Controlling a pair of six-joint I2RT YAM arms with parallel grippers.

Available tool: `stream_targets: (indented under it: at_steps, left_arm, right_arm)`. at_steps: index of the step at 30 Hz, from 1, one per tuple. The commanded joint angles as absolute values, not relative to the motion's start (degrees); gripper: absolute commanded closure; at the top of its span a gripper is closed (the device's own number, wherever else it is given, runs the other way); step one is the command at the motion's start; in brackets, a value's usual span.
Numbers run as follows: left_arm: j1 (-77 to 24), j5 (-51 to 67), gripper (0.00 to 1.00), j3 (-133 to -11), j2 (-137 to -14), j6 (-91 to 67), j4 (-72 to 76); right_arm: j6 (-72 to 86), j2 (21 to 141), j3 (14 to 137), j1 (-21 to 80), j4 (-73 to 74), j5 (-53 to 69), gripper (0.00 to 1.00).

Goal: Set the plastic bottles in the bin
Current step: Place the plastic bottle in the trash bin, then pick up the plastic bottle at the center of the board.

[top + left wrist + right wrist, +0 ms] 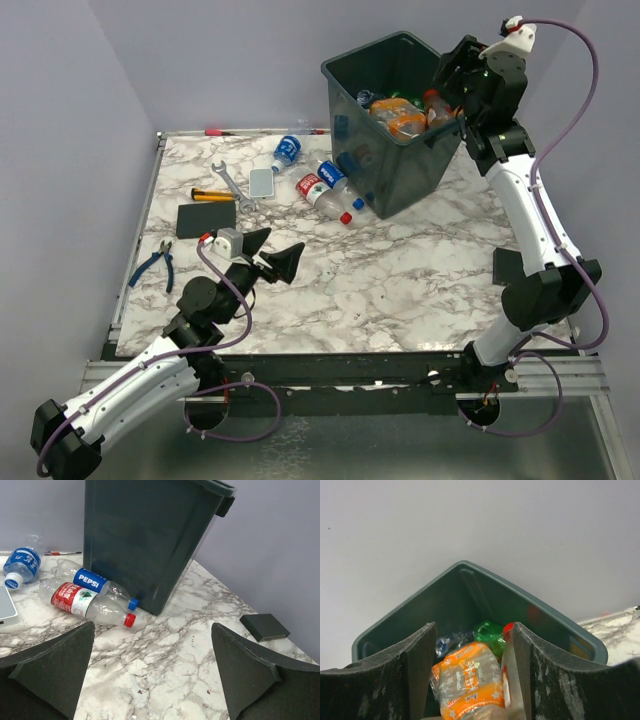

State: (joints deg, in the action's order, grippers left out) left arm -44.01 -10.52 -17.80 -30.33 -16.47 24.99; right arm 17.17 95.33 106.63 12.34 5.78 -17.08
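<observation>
Grey-green bin with plastic bottles inside — drop step
Right tool hangs part open above it, holding nothing I can see; left tool is wide open — next it must grab the red-label bottle beside the bin

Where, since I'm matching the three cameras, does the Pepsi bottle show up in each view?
Top external: the Pepsi bottle lies left of the bin, just behind the red-label bottle.
Left wrist: upper left, cap pointing at the bin's foot.
Right wrist: not in it; the bin's inside shows.
Shared landmark: the bin, in all three.
</observation>
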Motion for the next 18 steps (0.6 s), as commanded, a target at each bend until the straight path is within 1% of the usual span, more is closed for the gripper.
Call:
stream_targets:
  at_steps: [1,5,7,10,12,15,18]
  left_arm:
    - [-44.2,-9.9,0.01,-18.3,-29.7,-15.9,24.3]
    - [-44.2,-9.9,0.01,-18.6,-30.1,-15.9,23.9]
    - [-44.2,-10.3,0.01,-19.0,-30.2,-15.9,23.0]
    - [-44.2,-13.2,0.01,-19.6,-30.1,-15.8,21.2]
    - [-44.2,-17.3,0.01,-20.1,-30.2,-16.4,19.8]
    - [-44.3,-24.5,0.01,-22.1,-31.1,-18.1,14.8]
    - [-44.3,-30.1,0.01,-25.0,-32.2,-18.9,9.7]
  right_arm:
    - [18.6,92.3,104.1,12.0,6.6,-16.1,0.34]
    - [19.6,92.8,105.2,11.4,10.1,-16.4,0.34]
    - [20.8,90.6,102.4,11.4,8.4,-13.9,0.35]
    - [23.6,82.4,92.5,11.5,-0.8,-5.0,0.35]
    - [25.5,76.4,86.8,12.4,-6.4,1.7,0.35]
    - [27.7,69.5,81.8,14.8,-6.1,11.2,0.34]
    - [31.8,61.4,71.4,16.5,-8.2,19.0,0.35]
